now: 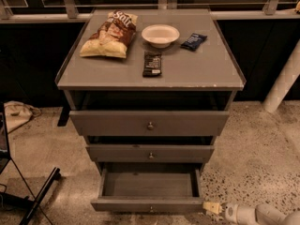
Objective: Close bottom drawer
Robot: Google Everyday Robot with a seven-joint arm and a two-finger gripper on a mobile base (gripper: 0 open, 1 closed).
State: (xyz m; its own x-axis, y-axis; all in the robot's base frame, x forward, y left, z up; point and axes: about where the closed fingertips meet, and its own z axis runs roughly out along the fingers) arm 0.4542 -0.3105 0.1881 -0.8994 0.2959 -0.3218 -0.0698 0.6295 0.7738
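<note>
Hanging wide open at the foot of the cabinet (pixel 197 71), the bottom drawer (pixel 149 204) is not yet closed. The gripper (pixel 212 207) sits low, just beside the drawer front's right-hand corner; open or clenched, I cannot tell.

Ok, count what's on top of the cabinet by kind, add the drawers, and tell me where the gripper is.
Chip bag: 1
White bowl: 1
Wrapped snacks: 2, black bar and blue packet
Drawers: 3, top drawer, middle drawer, bottom drawer standing open
Total: 7
Gripper: low right, beside the bottom drawer's front right corner.
</note>
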